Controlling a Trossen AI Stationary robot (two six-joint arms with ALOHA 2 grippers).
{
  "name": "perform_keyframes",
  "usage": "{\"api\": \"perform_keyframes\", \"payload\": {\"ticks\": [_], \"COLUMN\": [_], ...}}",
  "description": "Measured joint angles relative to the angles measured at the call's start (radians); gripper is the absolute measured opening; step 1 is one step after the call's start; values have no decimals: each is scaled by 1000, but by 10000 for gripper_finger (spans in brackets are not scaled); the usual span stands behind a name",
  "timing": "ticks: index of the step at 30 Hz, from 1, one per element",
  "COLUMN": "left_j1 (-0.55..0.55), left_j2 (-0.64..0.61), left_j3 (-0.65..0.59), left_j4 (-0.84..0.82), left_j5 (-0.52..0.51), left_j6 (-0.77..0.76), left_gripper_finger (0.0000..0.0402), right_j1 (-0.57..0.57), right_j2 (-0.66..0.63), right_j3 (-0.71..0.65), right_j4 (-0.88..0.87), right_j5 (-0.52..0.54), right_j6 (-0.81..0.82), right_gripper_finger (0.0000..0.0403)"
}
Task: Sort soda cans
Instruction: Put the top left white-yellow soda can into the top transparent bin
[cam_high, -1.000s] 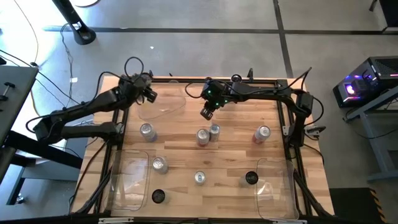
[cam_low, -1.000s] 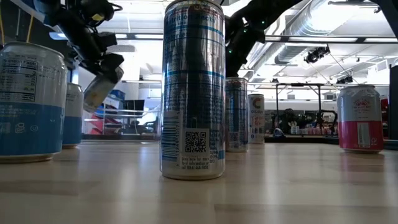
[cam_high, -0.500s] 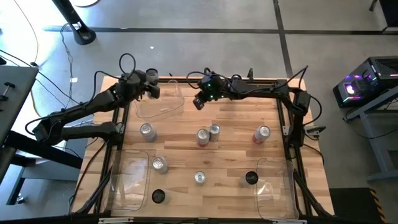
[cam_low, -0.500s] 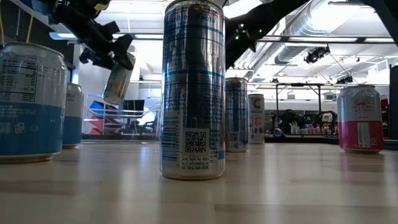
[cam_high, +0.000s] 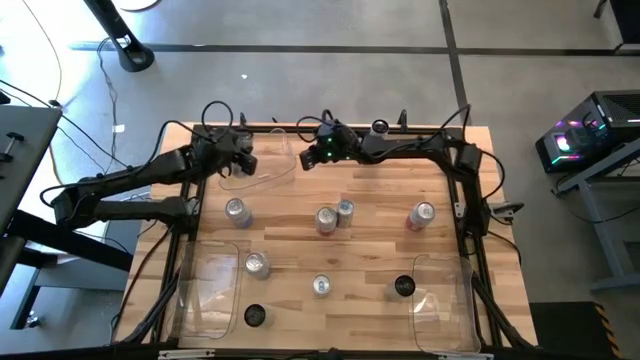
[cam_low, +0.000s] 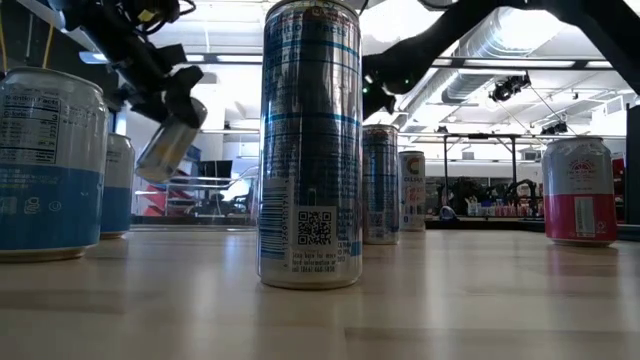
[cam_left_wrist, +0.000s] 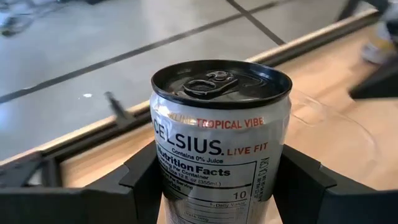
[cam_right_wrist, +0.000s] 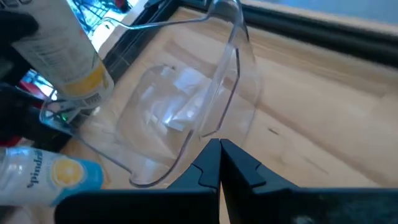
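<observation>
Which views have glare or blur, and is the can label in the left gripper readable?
Left wrist view: the held can is sharp and its label readable, the floor behind soft. Low view: bright ceiling lights wash out the background. Right wrist view: the clear bin glints, and the near cans are blurred.

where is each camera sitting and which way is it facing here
High view: above the table, looking straight down; shows both arms, left gripper and right gripper at the far edge.
Low view: at tabletop height, looking level past a tall can into the room; arms enter from above.
Left wrist view: looks past its own fingers at the held can.
Right wrist view: looks past its closed fingers at a clear bin.
Shared: the held can also shows in the low and right wrist views.
</observation>
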Motion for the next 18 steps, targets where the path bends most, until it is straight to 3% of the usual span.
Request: {"api": "perform_keyframes", "payload": {"ticks": [9, 18], "left_j1": [1, 1], "left_j2": [1, 25], "left_j3": [0, 0], "left_j4": [-63, -164], "left_j5": [-103, -121], "left_j6": [-74, -158], "left_gripper_finger": [218, 218], "right_j1": [3, 2], "right_j2": [41, 46], "right_j3": [0, 0], "right_j4": [39, 75], "right_j5": [-2, -1], "right_j6": [148, 216], "right_gripper_finger": [0, 0]}}
